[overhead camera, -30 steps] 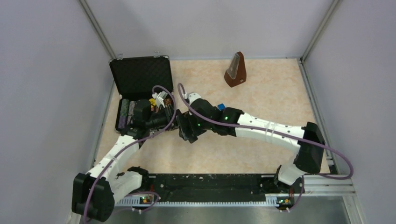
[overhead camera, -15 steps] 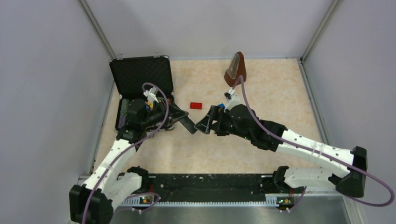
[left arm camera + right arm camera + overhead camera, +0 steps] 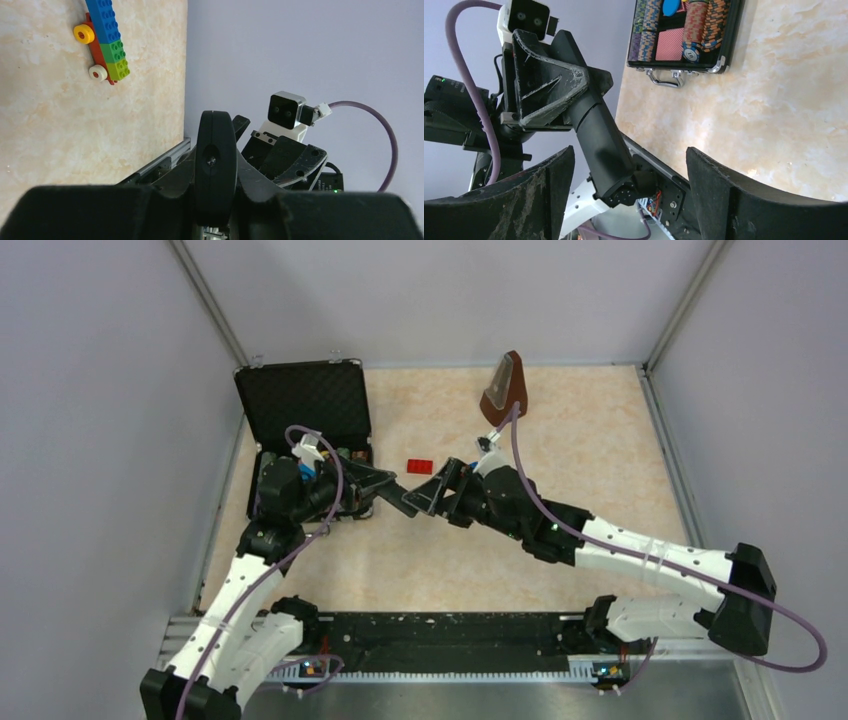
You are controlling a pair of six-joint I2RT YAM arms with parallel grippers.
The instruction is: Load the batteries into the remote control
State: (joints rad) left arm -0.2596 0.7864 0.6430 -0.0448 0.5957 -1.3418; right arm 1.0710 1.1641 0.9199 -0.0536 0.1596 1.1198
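No brand or label I can read from here; whatever's printed on the striped poker chips (image 3: 696, 20) in the open black foam-lined case (image 3: 300, 405) is too small to make out.

The left claw (image 3: 574, 100) is pinched tight on one end of the slim flat black plastic remote control (image 3: 601, 140), holding it up off the marbled beige table (image 3: 590, 455) and tilted, free end pointing at the other arm. From the left wrist view you're looking at the remote end-on, wedged between the fingers.

The right claw (image 3: 629, 155) is spread wide with nothing in it. Its two black fingers (image 3: 539, 200) sit either side of the remote's free end, and as far as I can tell they aren't touching it.

A small flat red toy brick (image 3: 420, 466) lies just behind them, a colourful toy-brick train (image 3: 102, 40) is nearby, and a brown wooden metronome (image 3: 505, 388) stands further back.
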